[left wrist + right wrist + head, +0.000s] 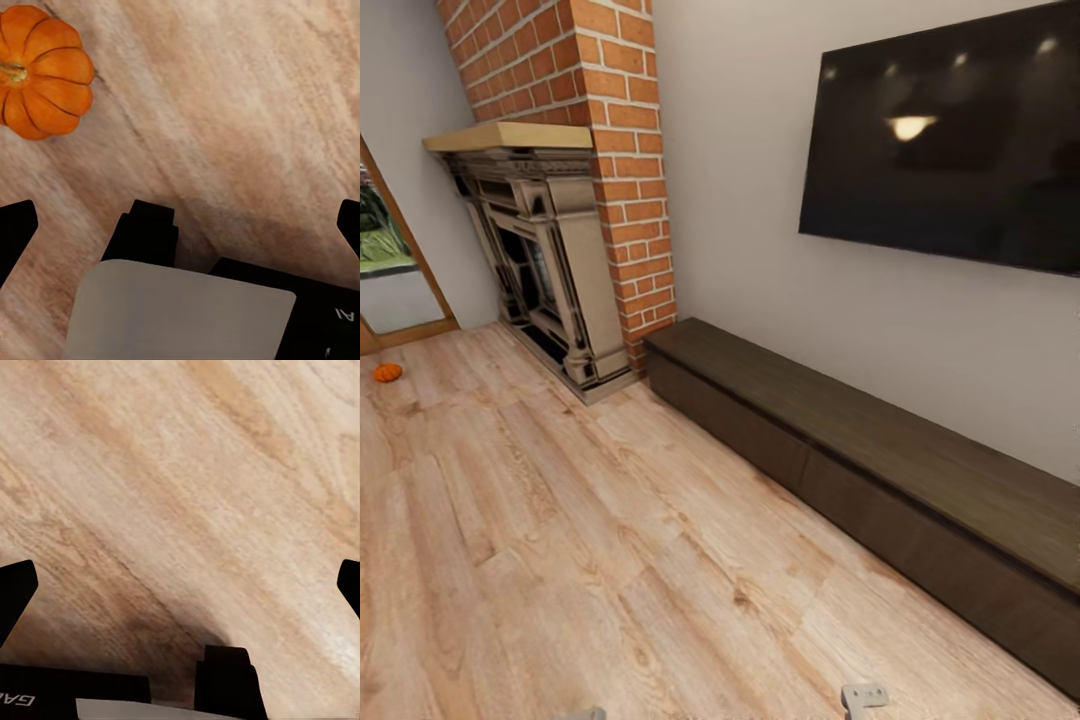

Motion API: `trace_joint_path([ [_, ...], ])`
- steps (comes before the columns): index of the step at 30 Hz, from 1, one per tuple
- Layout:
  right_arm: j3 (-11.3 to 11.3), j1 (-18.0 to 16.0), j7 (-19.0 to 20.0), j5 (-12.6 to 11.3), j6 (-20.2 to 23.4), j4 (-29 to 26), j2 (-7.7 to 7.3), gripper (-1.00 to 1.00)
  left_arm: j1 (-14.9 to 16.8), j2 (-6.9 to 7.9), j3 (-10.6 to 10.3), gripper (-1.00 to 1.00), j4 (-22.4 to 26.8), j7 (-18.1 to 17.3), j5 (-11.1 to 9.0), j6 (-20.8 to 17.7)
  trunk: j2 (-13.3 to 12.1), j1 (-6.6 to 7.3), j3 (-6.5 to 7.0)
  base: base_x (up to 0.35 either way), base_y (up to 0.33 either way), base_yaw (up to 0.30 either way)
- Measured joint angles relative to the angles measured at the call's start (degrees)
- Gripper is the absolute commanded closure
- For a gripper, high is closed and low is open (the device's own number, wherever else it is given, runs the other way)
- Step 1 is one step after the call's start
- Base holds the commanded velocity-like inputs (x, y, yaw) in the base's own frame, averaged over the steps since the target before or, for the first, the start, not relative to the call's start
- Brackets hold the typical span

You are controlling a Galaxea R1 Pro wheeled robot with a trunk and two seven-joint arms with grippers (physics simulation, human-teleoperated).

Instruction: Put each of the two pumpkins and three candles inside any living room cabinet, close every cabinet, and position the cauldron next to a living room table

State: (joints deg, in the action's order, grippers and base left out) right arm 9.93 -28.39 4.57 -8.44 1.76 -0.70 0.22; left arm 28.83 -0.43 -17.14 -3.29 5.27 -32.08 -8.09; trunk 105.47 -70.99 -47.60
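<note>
Light wood-plank floor (610, 560), visible grain, runs across the whole room. White wall (740, 200) with a black flat TV (950, 130) mounted on it. Red brick chimney (620, 150) in the corner, ornate stone fireplace (545, 270) under a pale wooden mantel (510, 135).

Cabinet (860, 470): long, low, dark brown wood, flat handleless fronts, all flush and closed, contents not visible. It touches the brick column at its far end.

1 pumpkin (387, 372) on the floor far left, near the glass door (385, 260), well apart from the cabinet. Left wrist view shows another pumpkin (41, 71), orange, ribbed, short stem, lying on the planks.

Left end effector (180, 225): fingers wide apart, holding nothing, pumpkin outside them. Right end effector (180, 585): wide apart too, bare planks underneath.
</note>
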Motion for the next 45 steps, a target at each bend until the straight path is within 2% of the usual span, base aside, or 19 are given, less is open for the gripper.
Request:
trace_joint_path([
  [12, 0.0, 0.0, -0.01, 0.08, -0.17, -0.08, -0.24, -1.0, 0.0, 0.04, 0.01, -1.0, 0.03, 0.0, 0.0, 0.0, 0.0, 0.0, -1.09, 0.0, 0.0, -0.003],
  [32, -0.07, 0.0, 0.0, 0.0, -0.01, 0.0, 0.04, -1.0, -0.52, -0.69, -0.05, -1.0, 0.04, -0.5, 0.07, -0.2, 0.0, 0.0, -2.92, 0.0, 0.0, 0.0],
  [45, -0.01, 0.0, 0.08, 0.07, 1.93, -0.09, 0.13, -1.0, -0.79, -0.72, -0.09, -1.0, 0.12, -0.61, 0.27, -0.03, 0.0, 0.0, -4.03, 0.0, 0.0, -0.042],
])
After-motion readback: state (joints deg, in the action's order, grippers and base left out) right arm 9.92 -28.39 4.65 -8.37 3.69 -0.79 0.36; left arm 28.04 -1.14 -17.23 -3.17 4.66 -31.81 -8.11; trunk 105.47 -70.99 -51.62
